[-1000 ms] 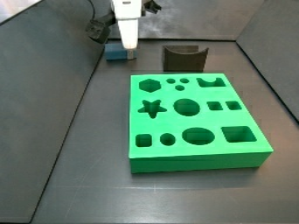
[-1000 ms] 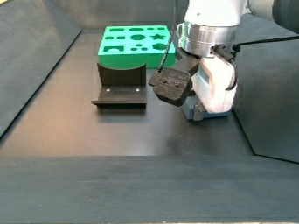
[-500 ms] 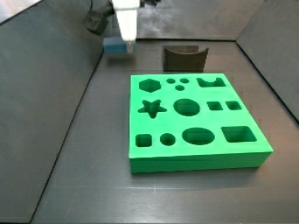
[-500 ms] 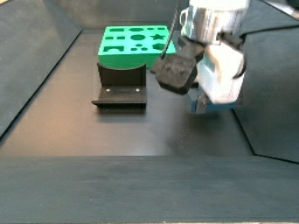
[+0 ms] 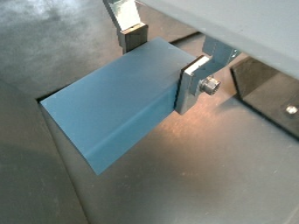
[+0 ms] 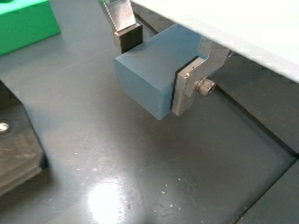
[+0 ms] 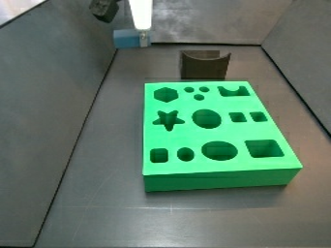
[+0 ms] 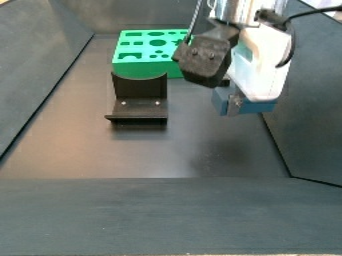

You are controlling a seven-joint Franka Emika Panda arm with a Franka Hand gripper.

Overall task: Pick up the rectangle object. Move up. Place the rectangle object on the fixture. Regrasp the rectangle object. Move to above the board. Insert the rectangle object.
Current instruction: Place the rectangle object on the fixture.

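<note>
In a wrist view I see the gripper clamped on the rectangle object, its silver fingers pressed flat against two opposite faces of the blue block, with only dark floor below it and a dark plate with a screw hole at one edge of the picture. In a wrist view with more floor showing, the gripper grips the rectangle object the same way; a corner of the board shows green off to one side, and part of the fixture lies on the floor, both well apart from the block. In a side view the gripper hangs near the back wall with the rectangle object at its tip, clear of the floor; the fixture stands beside it, apart, and the board lies nearer to me. In a side view the gripper carries the rectangle object above the floor, mostly hidden behind the white wrist housing; the fixture and the board sit well off to the side, nothing between them and the block.
</note>
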